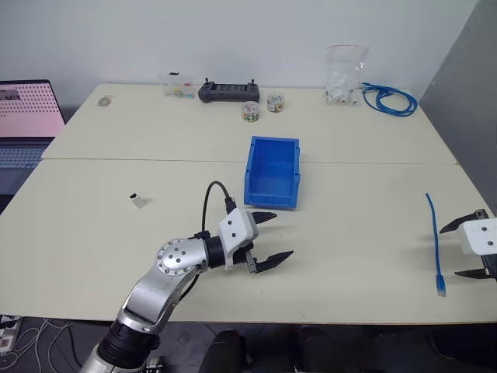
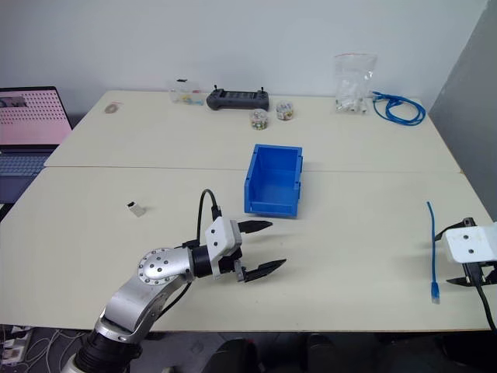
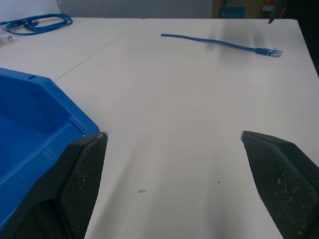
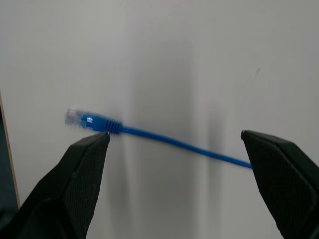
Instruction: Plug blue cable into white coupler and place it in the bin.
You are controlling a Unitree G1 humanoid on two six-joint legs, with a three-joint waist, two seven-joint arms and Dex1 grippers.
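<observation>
while spread, right gripper (image 1: 463, 250) | blue cable (image 1: 434, 241) just beside, untouched

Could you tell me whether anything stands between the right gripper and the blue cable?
Nothing visible does. The right gripper hangs over the cable with jaws open, and the wrist view shows bare table around the plug end between them.

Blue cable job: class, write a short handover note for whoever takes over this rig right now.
Left claw: open, empty, just in front of the bin.
Right claw: open, empty, beside the blue cable near the table's right edge.
White coupler: loose on the table, far left.
Done: nothing; cable unplugged, bin empty.
Left: grasp cable and coupler, plug together, place in bin.
</observation>
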